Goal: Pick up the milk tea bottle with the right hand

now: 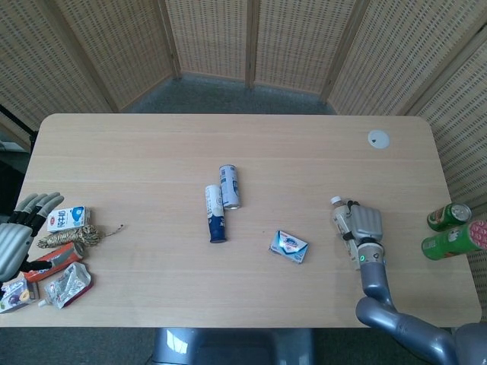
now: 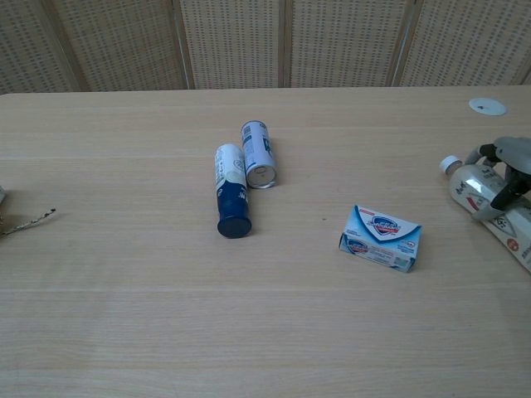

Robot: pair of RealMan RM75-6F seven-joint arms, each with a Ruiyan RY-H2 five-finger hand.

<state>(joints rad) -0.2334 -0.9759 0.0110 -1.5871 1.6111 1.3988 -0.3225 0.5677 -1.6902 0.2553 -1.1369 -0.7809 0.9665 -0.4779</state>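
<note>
The milk tea bottle (image 1: 340, 218) is a pale plastic bottle with a white cap, lying on its side at the table's right with the cap pointing away from me. My right hand (image 1: 365, 223) lies over it, fingers curled around its body. In the chest view the bottle (image 2: 470, 185) shows at the right edge, the fingers (image 2: 508, 162) wrapped across it, and its lower part runs out of frame. My left hand (image 1: 17, 234) hangs at the table's left edge, fingers spread and holding nothing.
A drink can and a spray can (image 1: 223, 200) lie side by side mid-table. A blue-and-white soap box (image 1: 289, 245) sits just left of the bottle. Green cans (image 1: 449, 228) stand at the right edge. A white disc (image 1: 378, 138) sits far right. Packets and a milk carton (image 1: 67, 219) crowd the left edge.
</note>
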